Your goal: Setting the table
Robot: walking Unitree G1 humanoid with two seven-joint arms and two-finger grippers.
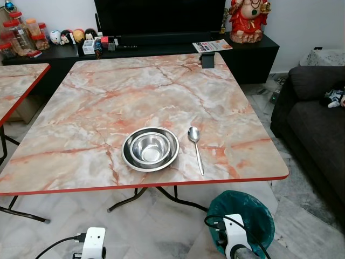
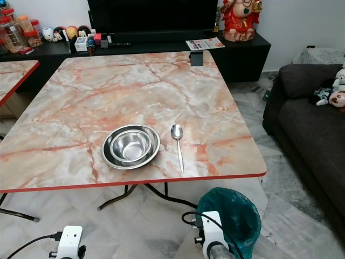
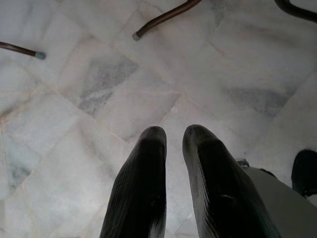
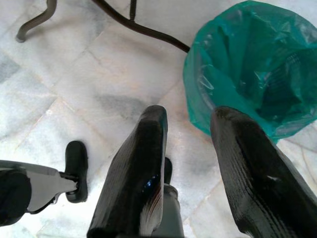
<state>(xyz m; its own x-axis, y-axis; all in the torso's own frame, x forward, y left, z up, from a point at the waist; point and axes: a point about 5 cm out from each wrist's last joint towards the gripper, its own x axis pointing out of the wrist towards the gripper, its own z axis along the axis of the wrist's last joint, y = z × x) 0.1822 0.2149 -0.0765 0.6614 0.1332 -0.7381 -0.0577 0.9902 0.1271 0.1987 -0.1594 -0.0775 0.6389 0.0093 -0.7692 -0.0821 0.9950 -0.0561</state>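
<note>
The left pincer [image 3: 173,141] hangs low over the pale marble floor [image 3: 99,89], fingers nearly together; nested round steel bowls [image 1: 150,148] sit lower centre on the pink marble-patterned table [image 1: 108,102]; a steel spoon [image 1: 195,147] lies just right of them; the right pincer [image 4: 190,126] hangs apart beside a teal-lined bin [image 4: 252,64].

Camera positions
Head pair: high, facing forward-down over table [image 1: 81,135] (shared scene); wrist cameras: facing down at floor [image 3: 148,74].
</note>
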